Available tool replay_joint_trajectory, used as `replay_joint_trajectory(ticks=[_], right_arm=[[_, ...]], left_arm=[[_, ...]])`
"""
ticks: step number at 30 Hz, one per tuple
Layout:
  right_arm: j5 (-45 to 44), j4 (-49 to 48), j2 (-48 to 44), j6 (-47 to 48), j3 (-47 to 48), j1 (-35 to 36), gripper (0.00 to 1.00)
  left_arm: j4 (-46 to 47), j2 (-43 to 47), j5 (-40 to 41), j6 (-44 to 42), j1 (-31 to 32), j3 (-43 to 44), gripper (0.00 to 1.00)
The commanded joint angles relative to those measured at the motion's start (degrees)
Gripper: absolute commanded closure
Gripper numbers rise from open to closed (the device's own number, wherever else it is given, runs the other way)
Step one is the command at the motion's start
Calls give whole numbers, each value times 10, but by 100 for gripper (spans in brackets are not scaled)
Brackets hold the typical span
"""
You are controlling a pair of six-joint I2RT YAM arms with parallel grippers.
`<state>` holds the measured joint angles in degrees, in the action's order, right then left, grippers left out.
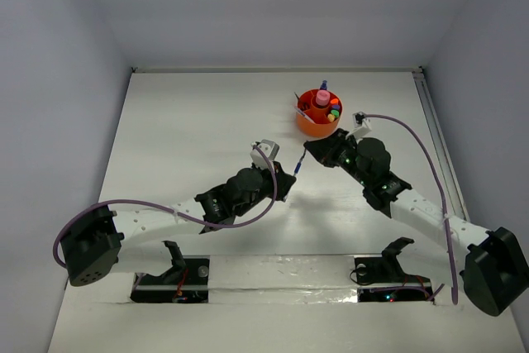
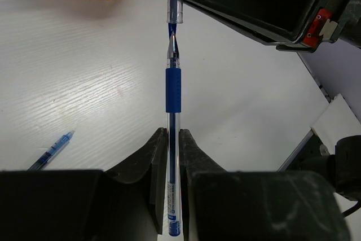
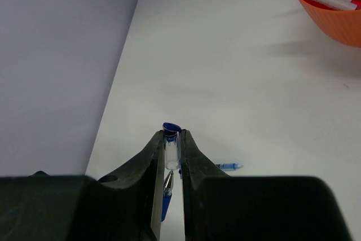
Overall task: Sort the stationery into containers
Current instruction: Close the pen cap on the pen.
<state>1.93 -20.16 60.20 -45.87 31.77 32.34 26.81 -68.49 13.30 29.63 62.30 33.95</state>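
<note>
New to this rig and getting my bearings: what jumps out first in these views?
Mid-table, the two arms meet tip to tip: the left gripper clamps a blue pen, its bare tip aimed at a clear cap pinched in the right gripper. Beyond them, toward the far edge, sits an orange tub holding colourful stationery.

White table [image 1: 190, 121], pale lavender-grey walls [image 1: 273, 6] on three sides — soft, even light
</note>
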Motion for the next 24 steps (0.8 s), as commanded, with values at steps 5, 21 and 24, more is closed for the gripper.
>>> replay_joint_trajectory(ticks=[5,21,24], right_arm=[[9,-44,10,1,0,5,99],[18,-44,7,-6,-9,11,99],[15,-43,2,-7,-14,11,99]], left_arm=[[25,11,0,-2,4,9,100],[19,12,13,-4,4,17,100],[18,13,21,-4,4,19,100]])
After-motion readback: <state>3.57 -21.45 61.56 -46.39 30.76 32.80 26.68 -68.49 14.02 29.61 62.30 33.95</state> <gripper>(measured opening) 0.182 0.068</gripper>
